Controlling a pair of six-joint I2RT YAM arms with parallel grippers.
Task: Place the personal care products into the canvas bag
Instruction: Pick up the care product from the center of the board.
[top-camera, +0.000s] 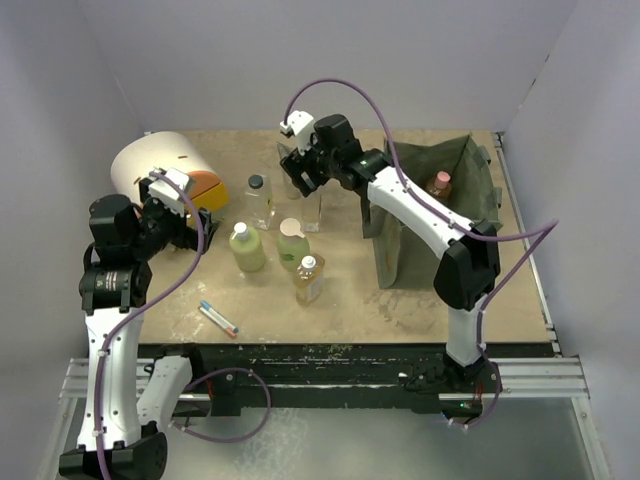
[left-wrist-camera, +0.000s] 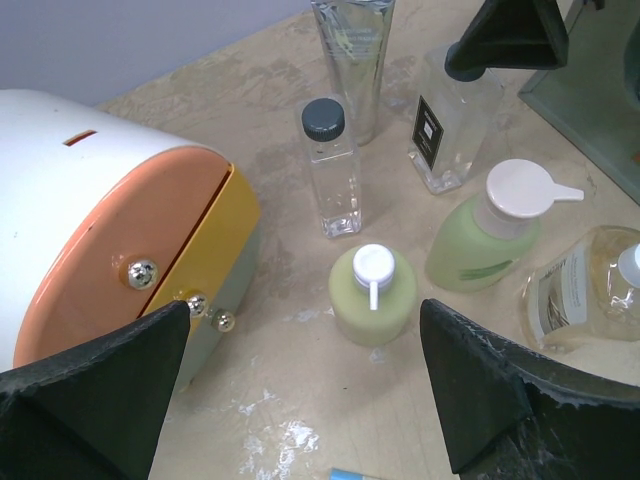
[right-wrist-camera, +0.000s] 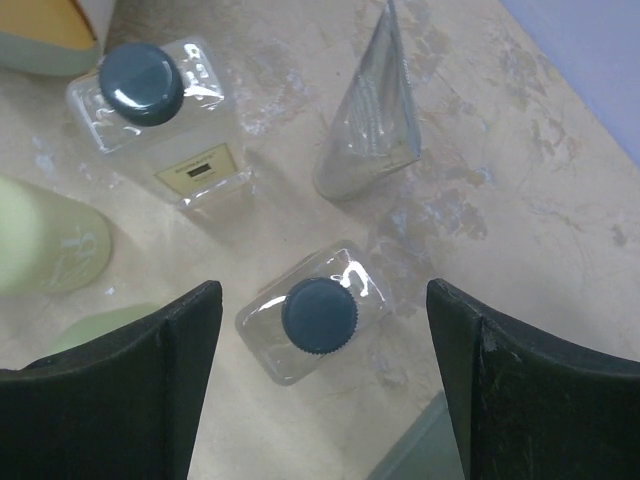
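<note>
Where the tan table (top-camera: 400, 310) meets the left wall, a white and orange domed box (top-camera: 150, 165) sits toward the back. The left gripper (left-wrist-camera: 305, 330) hovers just beside it, its 2 fingers spread wide with nothing between them. Two thin pens lie side by side near the front edge. To the right, 6 care products stand clustered in the middle of the table. They are a clear bottle with a dark cap (top-camera: 258, 200), a squat pale green bottle (top-camera: 246, 248) in front of it, a pale green pump bottle (top-camera: 292, 243), an amber bottle (top-camera: 309, 279) nearest the front, an upright silver-grey tube (right-wrist-camera: 370, 110) toward the back, and a second clear bottle (right-wrist-camera: 315, 320). The right gripper (right-wrist-camera: 322, 295) hangs directly above this second clear bottle. Its fingers are released, standing on either side of the dark cap with a gap on each side, touching nothing. Farthest right, the olive-green canvas bag (top-camera: 395, 260) stands open near the cluster, with 1 orange bottle (top-camera: 438, 183) already inside. The other 6 products stand on the table outside the bag.
</note>
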